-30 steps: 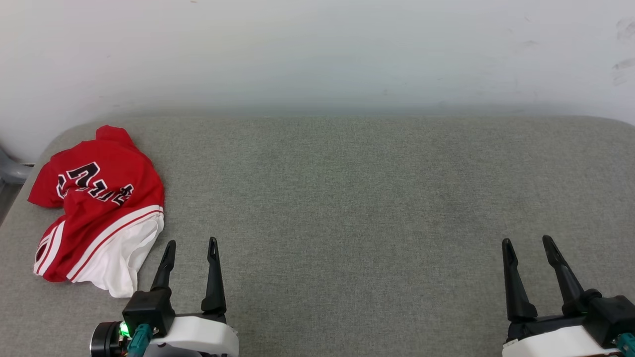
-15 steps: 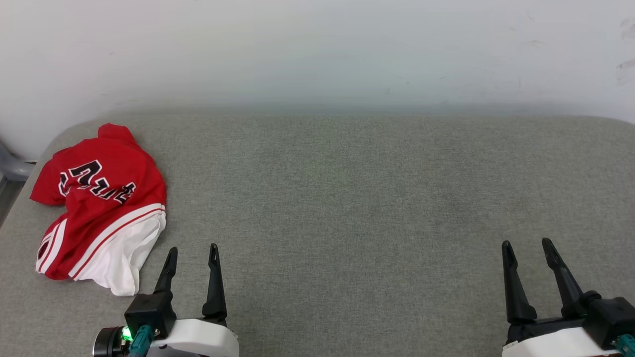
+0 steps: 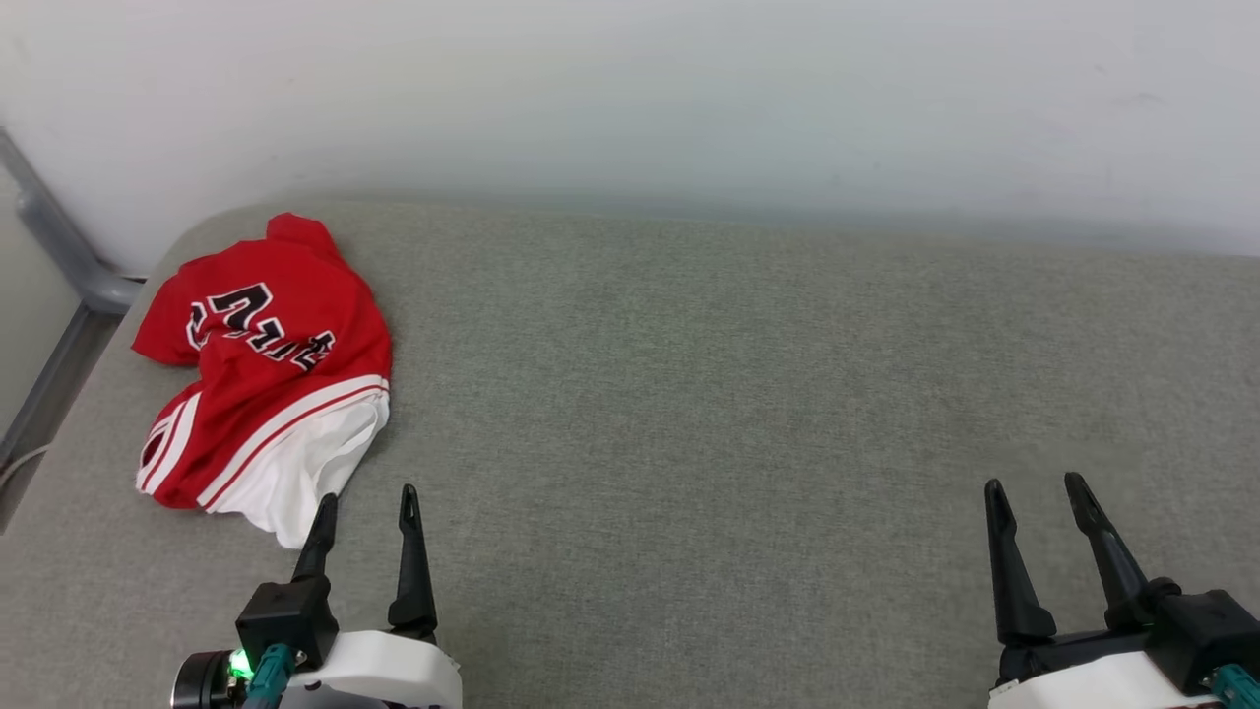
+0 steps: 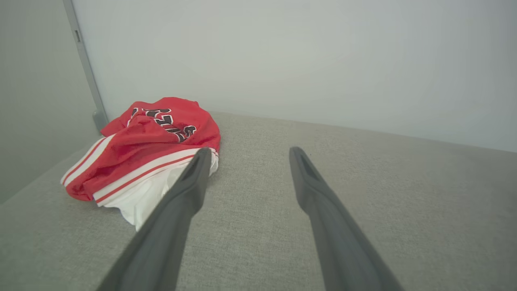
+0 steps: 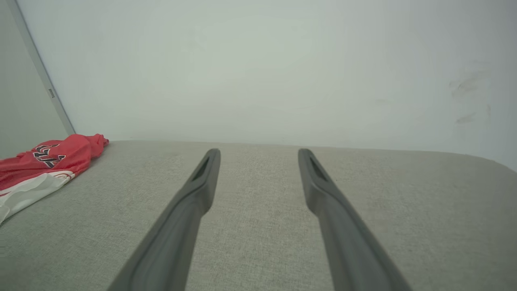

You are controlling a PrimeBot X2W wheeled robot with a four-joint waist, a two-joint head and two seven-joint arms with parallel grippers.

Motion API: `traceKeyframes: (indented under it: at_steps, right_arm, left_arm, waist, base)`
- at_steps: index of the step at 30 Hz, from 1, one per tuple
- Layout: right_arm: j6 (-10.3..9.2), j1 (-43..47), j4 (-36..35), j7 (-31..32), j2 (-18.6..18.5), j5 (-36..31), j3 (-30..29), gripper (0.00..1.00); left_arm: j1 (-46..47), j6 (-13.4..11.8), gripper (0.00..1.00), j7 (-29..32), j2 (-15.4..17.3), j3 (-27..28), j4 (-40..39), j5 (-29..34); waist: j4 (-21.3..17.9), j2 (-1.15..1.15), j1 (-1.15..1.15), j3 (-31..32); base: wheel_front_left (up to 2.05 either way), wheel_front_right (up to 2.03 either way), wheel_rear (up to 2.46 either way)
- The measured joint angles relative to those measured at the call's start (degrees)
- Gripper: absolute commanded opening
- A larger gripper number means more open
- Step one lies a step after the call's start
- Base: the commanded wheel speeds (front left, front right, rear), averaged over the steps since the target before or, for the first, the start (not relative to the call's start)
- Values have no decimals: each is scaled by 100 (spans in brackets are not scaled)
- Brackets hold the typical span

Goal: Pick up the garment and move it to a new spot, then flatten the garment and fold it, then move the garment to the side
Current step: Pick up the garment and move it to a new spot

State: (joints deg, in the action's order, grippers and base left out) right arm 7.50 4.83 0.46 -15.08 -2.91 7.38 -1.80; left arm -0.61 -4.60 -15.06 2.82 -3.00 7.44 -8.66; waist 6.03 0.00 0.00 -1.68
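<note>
Bright, even, diffuse light — faint shadows, no glare; wrist views' edges slightly soft.

The jersey T-shirt [image 3: 266, 354] is bright red. Its sleeve [image 3: 310, 463] is white, edged with red-and-white stripes, and its lettering [image 3: 258, 323] is black outlined in white. The padded surface [image 3: 738, 394] beneath has a mottled grey-green weave. The wall [image 3: 630, 89] is pale off-white, and the metal rail [image 3: 59, 246] against it is grey. The left gripper [image 3: 367, 499] and right gripper [image 3: 1034, 484] are black on white housings. A green light [image 3: 239, 663] glows on the left one beside a teal connector [image 3: 258, 681].
</note>
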Motion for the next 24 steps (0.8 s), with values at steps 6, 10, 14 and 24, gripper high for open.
traceKeyframes:
  at_steps: [6, 10, 14, 24]
  right_arm:
    - [0, 3, -13, 0, 0, -81, 48, 100]
    - [0, 3, -29, 0, 0, -135, 78, 100]
    - [0, 2, -35, -1, 0, -188, 104, 100]
    - [0, -6, -40, 0, 0, -238, 194, 100]
  left_arm:
    - [3, -53, 100, -1, 1, 111, 18, -1]
    - [2, -77, 100, -1, 1, 174, 35, -14]
    - [0, -102, 100, 0, 1, 212, 41, -43]
    - [-3, -113, 100, 0, 2, 320, 80, -110]
  waist:
    - [425, 0, 0, -38]
    - [692, 0, 0, -55]
    - [959, 0, 0, -72]
    - [1532, 0, 0, -128]
  base:
    - [0, 0, 0]
    - [0, 0, 0]
    - [0, 0, 0]
    - [0, 0, 0]
